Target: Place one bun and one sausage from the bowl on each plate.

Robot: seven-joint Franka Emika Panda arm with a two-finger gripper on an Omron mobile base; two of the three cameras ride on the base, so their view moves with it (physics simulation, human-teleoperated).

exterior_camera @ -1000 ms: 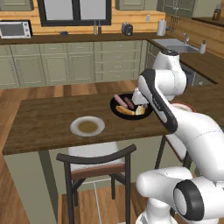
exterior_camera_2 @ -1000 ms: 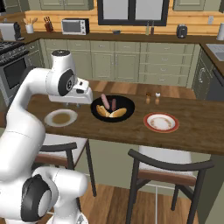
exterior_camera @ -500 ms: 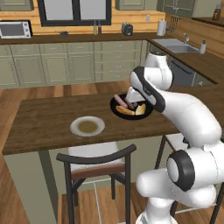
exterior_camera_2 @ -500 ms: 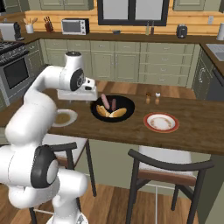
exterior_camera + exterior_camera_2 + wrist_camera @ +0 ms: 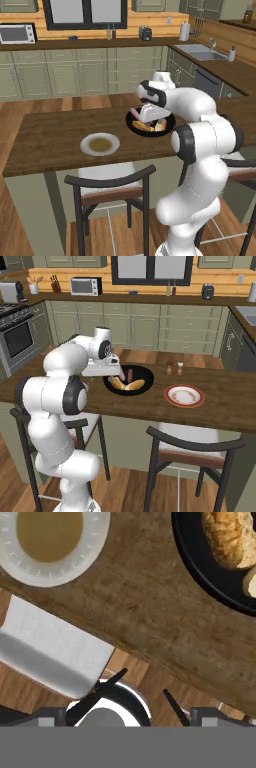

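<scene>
Your right base view shows the wood-grain counter (image 5: 220,411) carrying the black bowl (image 5: 129,379) with golden buns (image 5: 134,385) and pink sausages (image 5: 130,375), plus the red-rimmed plate (image 5: 184,395). Your hand view adds the ridged pale plate (image 5: 50,544) with its brownish centre. The claw (image 5: 127,709) hangs empty with its jaws wide, tips above the counter's edge.

Black bowl (image 5: 145,378) at counter centre, holding two golden buns (image 5: 134,385) lying flat and two pinkish sausages (image 5: 130,375) behind them. Red-rimmed plate (image 5: 184,395) to its right; pale plate (image 5: 100,144), brownish centre, to its left.
</scene>
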